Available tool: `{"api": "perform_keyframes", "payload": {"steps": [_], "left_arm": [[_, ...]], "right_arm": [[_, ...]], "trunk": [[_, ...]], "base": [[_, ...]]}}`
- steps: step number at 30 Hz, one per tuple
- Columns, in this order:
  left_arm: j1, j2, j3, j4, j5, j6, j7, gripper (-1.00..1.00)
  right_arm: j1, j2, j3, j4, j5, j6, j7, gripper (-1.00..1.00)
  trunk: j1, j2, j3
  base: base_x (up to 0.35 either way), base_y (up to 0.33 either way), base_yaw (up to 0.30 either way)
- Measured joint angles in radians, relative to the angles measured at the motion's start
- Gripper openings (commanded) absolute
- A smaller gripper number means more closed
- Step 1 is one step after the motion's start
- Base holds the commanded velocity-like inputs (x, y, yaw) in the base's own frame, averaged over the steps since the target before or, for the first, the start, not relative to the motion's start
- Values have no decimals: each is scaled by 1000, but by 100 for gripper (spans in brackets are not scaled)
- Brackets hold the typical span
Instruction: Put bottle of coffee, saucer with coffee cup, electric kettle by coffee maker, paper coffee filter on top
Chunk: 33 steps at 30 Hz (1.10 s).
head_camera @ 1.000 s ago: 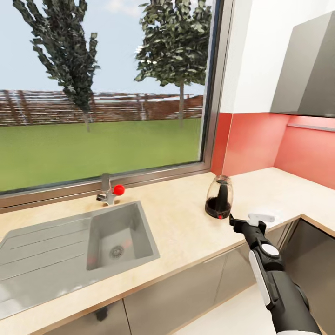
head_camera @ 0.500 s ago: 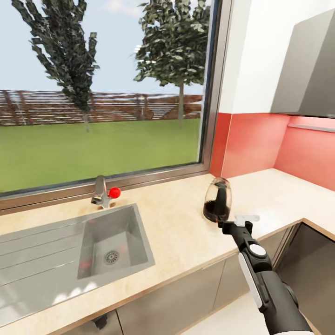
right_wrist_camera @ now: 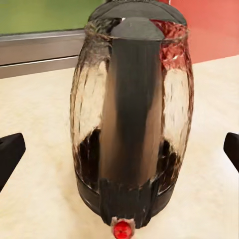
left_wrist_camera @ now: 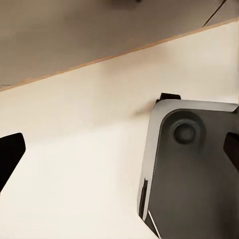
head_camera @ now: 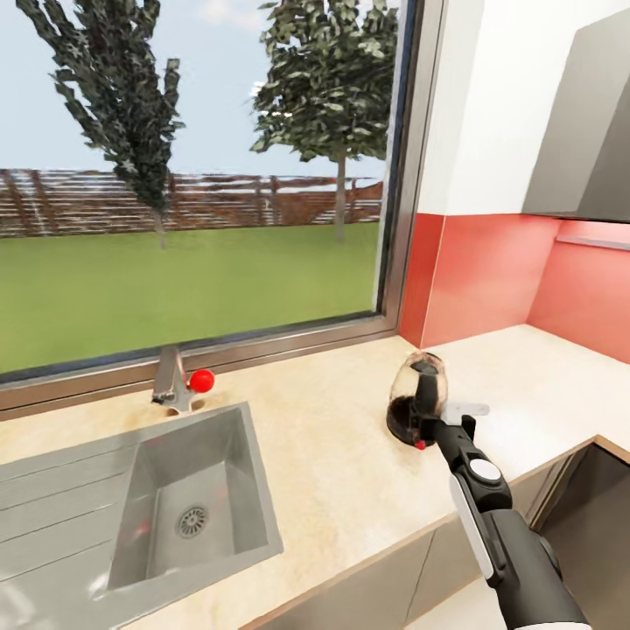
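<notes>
The right hand (head_camera: 442,426) has closed in on the kettle (head_camera: 417,395) over the last second and now sits right at its handle, fingers spread wide to either side, nothing gripped yet. The kettle stands upright on the counter (head_camera: 332,455), well right of the sink (head_camera: 188,512). The left hand (left_wrist_camera: 119,154) is spread too. A grasp looks imminent.

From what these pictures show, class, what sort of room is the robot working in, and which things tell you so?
Most likely a home kitchen. A steel sink with a tap is set into a long wooden countertop under a big window, and a glass electric kettle stands on it by a red splashback.
</notes>
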Motion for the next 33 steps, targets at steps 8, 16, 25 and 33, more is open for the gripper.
{"api": "perform_keyframes", "payload": {"steps": [8,16,25,33], "left_arm": [[0,0,1,0,0,0,0,100],[0,0,1,0,0,0,0,100],[0,0,2,0,1,0,0,100],[0,0,1,0,1,1,0,100]], "right_arm": [[0,0,-1,0,0,0,0,100],[0,0,-2,4,0,0,0,100],[0,0,-3,26,-1,-3,0,100],[0,-1,-4,39,0,-44,0,100]], "trunk": [[0,0,0],[0,0,0],[0,0,0],[0,0,0]], "base": [[37,-4,0],[154,0,0],[17,0,0],[0,0,0]]}}
